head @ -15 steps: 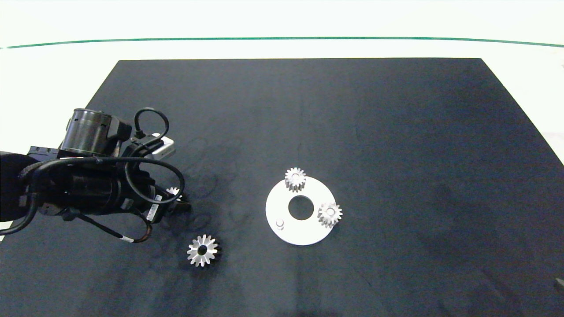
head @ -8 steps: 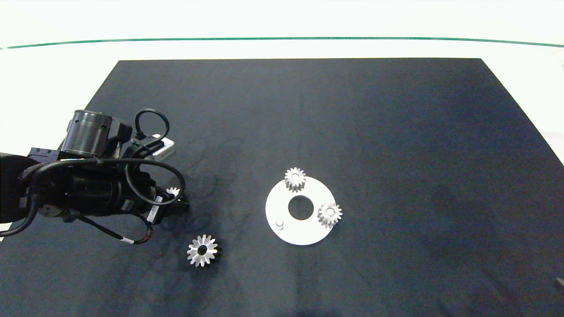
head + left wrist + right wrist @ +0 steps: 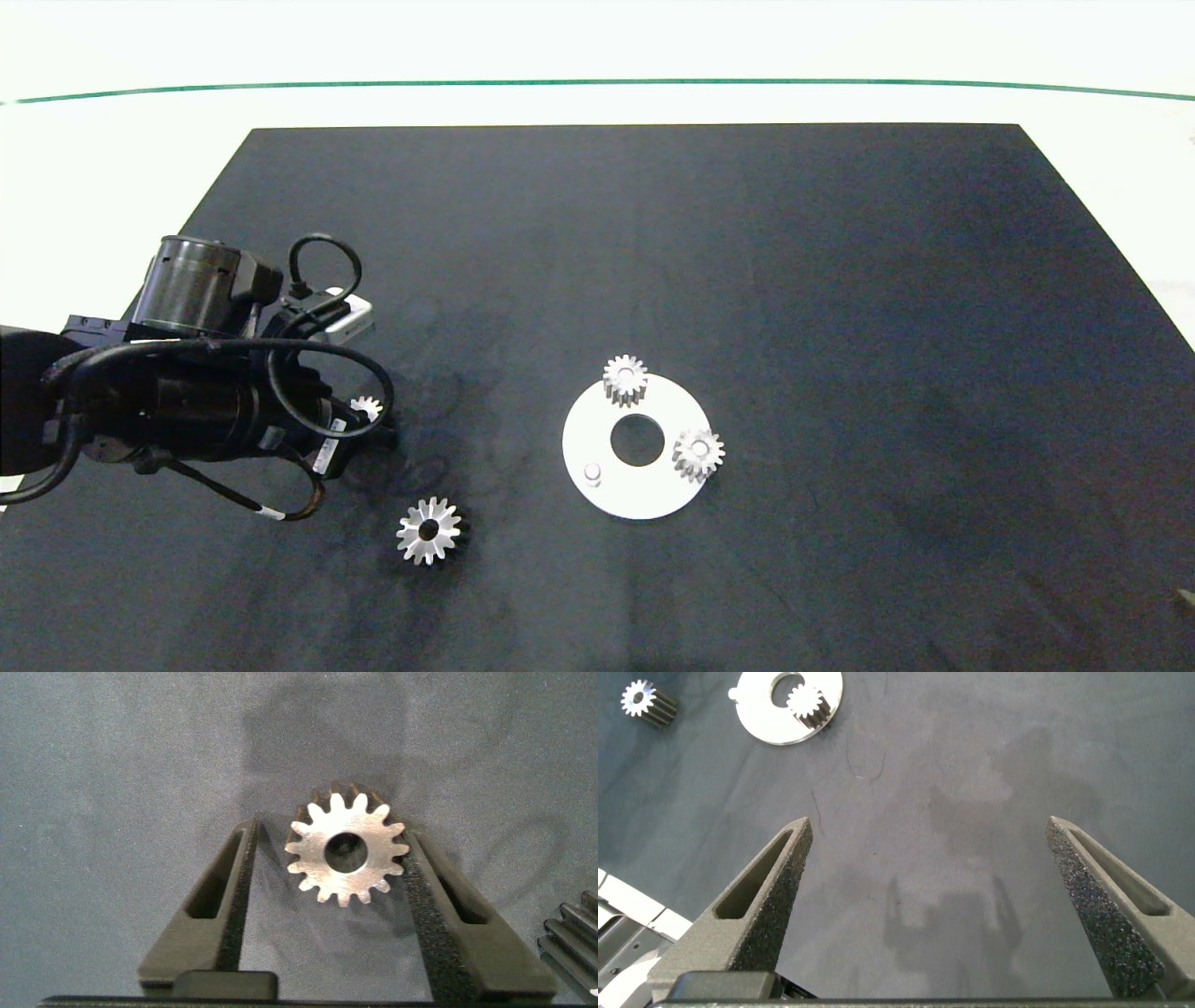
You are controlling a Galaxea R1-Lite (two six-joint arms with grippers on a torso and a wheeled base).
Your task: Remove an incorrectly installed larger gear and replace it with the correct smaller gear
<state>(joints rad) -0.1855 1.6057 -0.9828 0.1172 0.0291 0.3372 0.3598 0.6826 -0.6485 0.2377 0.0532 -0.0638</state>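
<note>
smaller gear (image 3: 347, 855) unmoved, left gripper (image 3: 334, 859) still straddling it

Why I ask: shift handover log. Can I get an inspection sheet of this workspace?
Surface: black mat on a white table.
Job's things: larger gear flat on the mat, off the white plate; smaller gear flat on the mat; plate carries two small gears and one bare peg.
Clutter: nothing seen.
Grippers: left gripper open, jaws straddling the smaller gear; right gripper open over bare mat.
Cables: black cables looped on the left arm.
Surroundings: green line beyond the mat.
</note>
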